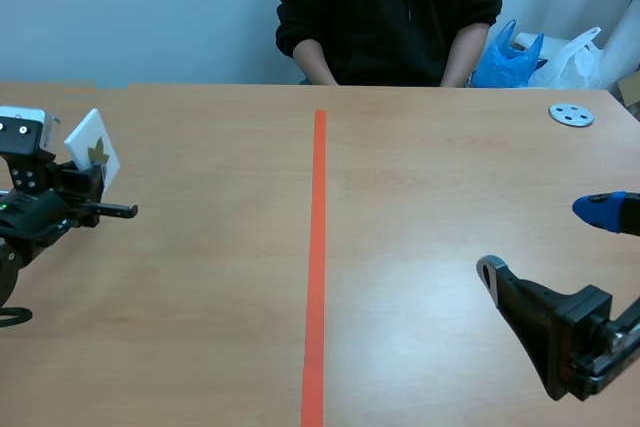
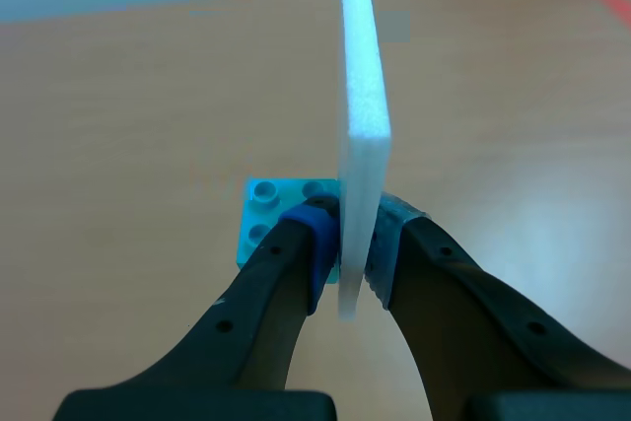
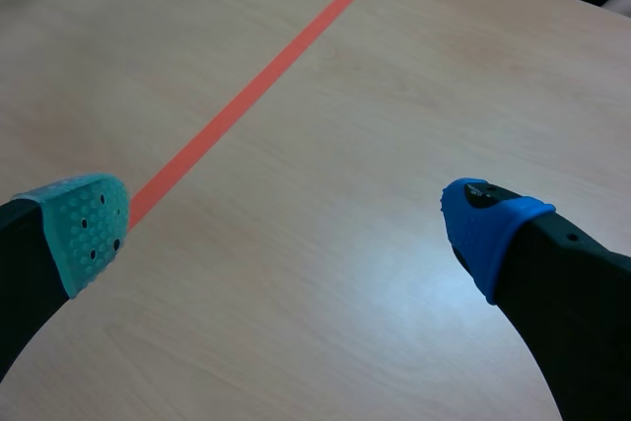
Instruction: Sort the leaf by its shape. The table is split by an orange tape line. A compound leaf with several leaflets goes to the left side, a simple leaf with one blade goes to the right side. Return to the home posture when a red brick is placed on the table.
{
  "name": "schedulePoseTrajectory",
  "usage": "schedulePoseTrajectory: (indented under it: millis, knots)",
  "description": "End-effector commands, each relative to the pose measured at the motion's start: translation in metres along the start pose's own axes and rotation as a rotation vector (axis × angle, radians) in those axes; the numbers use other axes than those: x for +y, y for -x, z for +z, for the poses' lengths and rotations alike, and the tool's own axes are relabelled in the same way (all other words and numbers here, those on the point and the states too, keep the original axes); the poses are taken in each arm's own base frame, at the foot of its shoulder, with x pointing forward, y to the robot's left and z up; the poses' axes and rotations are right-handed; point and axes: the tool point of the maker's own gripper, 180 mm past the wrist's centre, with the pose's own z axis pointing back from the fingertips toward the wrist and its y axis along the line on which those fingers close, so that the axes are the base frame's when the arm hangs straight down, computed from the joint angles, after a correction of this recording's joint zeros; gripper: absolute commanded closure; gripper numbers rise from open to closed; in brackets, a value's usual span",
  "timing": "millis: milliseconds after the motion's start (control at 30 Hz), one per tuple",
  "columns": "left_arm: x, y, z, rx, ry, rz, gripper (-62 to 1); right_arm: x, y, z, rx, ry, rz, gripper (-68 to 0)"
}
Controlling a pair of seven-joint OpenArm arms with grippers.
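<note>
Left gripper (image 2: 345, 248) clamped on white leaf card (image 2: 363, 96), far left side, light-blue studded plate (image 2: 264, 212) showing under it. Right gripper (image 3: 286, 224) spread, empty, near right. Best: card upright, set down gently, release once steady.

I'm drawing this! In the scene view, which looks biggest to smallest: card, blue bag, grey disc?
1. blue bag and card: they look alike, and the card is nearer, so unranked.
2. grey disc: smallest.
</note>
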Motion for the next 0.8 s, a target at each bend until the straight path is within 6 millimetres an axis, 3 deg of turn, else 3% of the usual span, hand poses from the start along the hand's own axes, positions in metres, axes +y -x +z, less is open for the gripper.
schedulePoseTrajectory:
  millis: [0,233,400,533,767]
  knots:
    - [0.006,-0.017,-0.009,-0.049,-0.019,0.014,-4.6,-0.003,-0.013,-0.001,-0.047,0.010,0.000,-67.9]
    - [0.008,-0.002,-0.015,-0.006,-0.039,0.043,-4.7,-0.002,-0.012,-0.001,-0.057,0.026,-0.024,-67.9]
    - [-0.006,0.019,-0.013,0.033,-0.025,0.083,-6.7,-0.002,-0.012,-0.001,-0.056,0.026,-0.024,-67.9]
    - [-0.014,0.023,-0.011,0.019,-0.019,0.108,-8.0,-0.002,-0.012,-0.001,-0.056,0.026,-0.024,-67.9]
    - [-0.021,0.021,-0.012,0.007,-0.010,0.122,-22.2,-0.002,-0.012,-0.001,-0.053,0.026,-0.024,-67.9]
